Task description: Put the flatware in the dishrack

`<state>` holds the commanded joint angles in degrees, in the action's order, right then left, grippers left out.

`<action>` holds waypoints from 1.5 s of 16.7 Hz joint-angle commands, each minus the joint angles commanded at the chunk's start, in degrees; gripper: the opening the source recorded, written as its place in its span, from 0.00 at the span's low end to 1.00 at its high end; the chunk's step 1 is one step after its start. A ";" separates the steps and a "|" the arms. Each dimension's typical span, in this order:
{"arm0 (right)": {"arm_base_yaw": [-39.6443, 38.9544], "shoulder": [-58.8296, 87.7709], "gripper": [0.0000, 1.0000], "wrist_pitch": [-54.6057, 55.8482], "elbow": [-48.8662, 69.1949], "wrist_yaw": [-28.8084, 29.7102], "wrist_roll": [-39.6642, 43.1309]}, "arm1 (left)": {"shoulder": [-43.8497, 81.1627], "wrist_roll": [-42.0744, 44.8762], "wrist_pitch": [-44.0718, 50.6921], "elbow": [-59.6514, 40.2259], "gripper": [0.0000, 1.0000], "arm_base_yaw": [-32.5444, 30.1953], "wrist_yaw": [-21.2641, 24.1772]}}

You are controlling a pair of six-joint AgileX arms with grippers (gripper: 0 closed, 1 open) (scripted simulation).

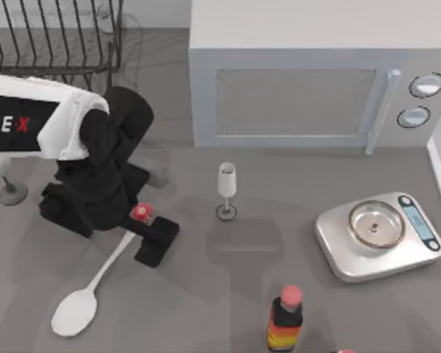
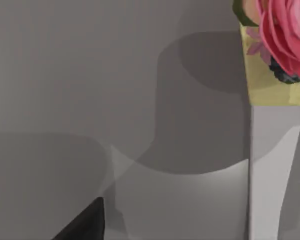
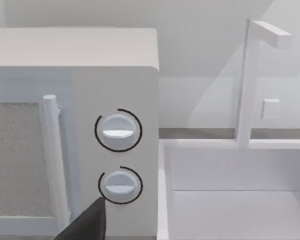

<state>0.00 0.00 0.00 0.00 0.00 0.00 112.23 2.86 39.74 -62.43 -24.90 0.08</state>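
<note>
L arm bent low over table, left gripper (image 1: pixel 148 229) fingers near spoon (image 1: pixel 88 294) handle's knob end.

The left arm reaches in from the left side of the top view. Its white sleeve ends in a black wrist that bends down low. The left claw (image 1: pixel 148 234) points toward the lower right. A dark finger (image 2: pixel 85 224) shows in the left wrist view, and another dark finger (image 3: pixel 87 224) in the right wrist view.
</note>
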 joint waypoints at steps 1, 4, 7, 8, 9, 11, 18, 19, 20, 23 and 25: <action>0.00 0.00 1.00 0.00 0.00 0.00 0.00 | 0.41 0.00 -0.72 0.45 1.00 0.00 0.00; 0.00 0.00 1.00 0.00 0.00 0.00 0.00 | 0.48 0.00 -0.85 0.53 1.00 0.00 0.00; 0.00 0.00 1.00 0.00 0.00 0.00 0.00 | 0.48 0.00 -0.85 0.53 0.85 0.00 0.00; 0.00 0.00 1.00 0.00 0.00 0.00 0.00 | 0.48 0.00 -0.85 0.53 0.77 0.00 0.00; 0.00 0.00 1.00 0.00 0.00 0.00 0.00 | 0.48 0.00 -0.85 0.53 0.70 0.00 0.00; 0.00 0.00 1.00 0.00 0.00 0.00 0.00 | 0.48 0.00 -0.85 0.53 0.55 0.00 0.00; 0.00 0.00 1.00 0.00 0.00 0.00 0.00 | 0.48 0.00 -0.85 0.53 0.02 0.00 0.00; 0.00 0.00 1.00 0.00 0.00 0.00 0.00 | 0.48 0.00 -0.85 0.53 0.00 0.00 0.00; 0.00 0.00 1.00 0.00 0.00 0.00 0.00 | 0.48 0.00 -0.85 0.53 0.00 0.00 0.00; 0.00 0.00 1.00 0.00 0.00 0.00 0.00 | 0.48 0.00 -0.85 0.53 0.00 0.00 0.00; 0.00 0.00 1.00 0.00 0.00 0.00 0.00 | 0.48 0.00 -0.85 0.53 0.00 0.00 0.00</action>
<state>0.00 0.00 0.00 0.00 0.00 0.00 112.71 2.86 38.89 -61.90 -24.90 0.08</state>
